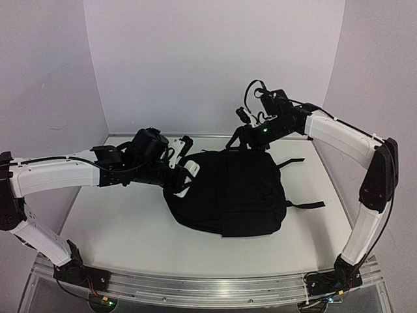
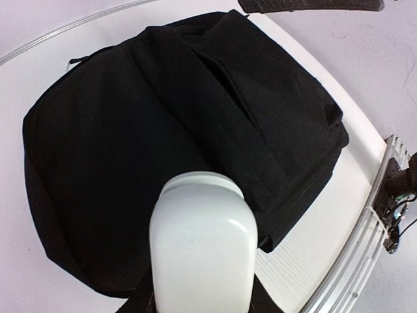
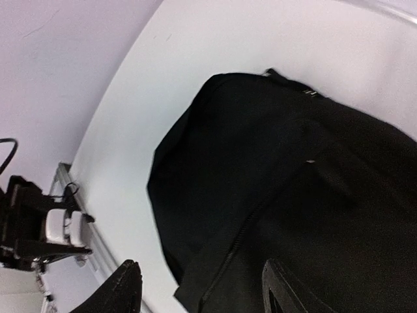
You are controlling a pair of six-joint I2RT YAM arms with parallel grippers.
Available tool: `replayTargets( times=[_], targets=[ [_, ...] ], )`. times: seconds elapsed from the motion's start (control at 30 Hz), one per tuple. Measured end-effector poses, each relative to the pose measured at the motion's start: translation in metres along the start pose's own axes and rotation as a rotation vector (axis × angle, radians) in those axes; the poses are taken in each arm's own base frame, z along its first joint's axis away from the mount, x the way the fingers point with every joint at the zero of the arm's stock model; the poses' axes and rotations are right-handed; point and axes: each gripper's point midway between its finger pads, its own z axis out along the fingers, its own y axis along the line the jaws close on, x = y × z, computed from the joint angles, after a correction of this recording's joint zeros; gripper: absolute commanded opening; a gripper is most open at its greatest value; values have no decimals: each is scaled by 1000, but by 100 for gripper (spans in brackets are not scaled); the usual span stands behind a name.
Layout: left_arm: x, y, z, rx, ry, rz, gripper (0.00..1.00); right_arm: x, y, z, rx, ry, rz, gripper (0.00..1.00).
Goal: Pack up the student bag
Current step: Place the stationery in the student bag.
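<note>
The student bag lies flat in the middle of the white table, a big black backpack with a zip running across its front. My left gripper hovers over the bag's left end, shut on a white rounded bottle that fills the near part of the left wrist view and hides the fingers. My right gripper hangs above the bag's far edge. Its fingers stand wide open with nothing between them, and the bag is seen below.
Two black webbing straps trail from the bag's right side onto the table. An aluminium rail runs along the near edge, and white walls close the back and sides. Bare tabletop shows in front of the bag.
</note>
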Motion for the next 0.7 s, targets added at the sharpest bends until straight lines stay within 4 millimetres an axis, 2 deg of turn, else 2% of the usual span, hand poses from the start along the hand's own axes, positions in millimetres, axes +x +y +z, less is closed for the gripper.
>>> replayTargets(
  times=[0.1,0.23,0.47,0.53,0.6,0.7],
  targets=[
    [-3,-6,2,37,-7,-26,0,-1,-9,-3,98,-23,-29,64],
    [-4,-10,6,68,-8,-50,0,14,-16,5,171,12,-55,64],
    [-7,-11,11,93,-16,-86,0,38,2,26,255,84,-173,56],
    [-10,-11,11,98,-27,-93,0,41,0,34,281,97,-191,54],
    [-12,-13,10,106,-33,-100,0,43,-10,39,330,109,-201,48],
    [-12,-13,11,109,-38,-104,0,44,-25,43,392,120,-210,29]
  ],
)
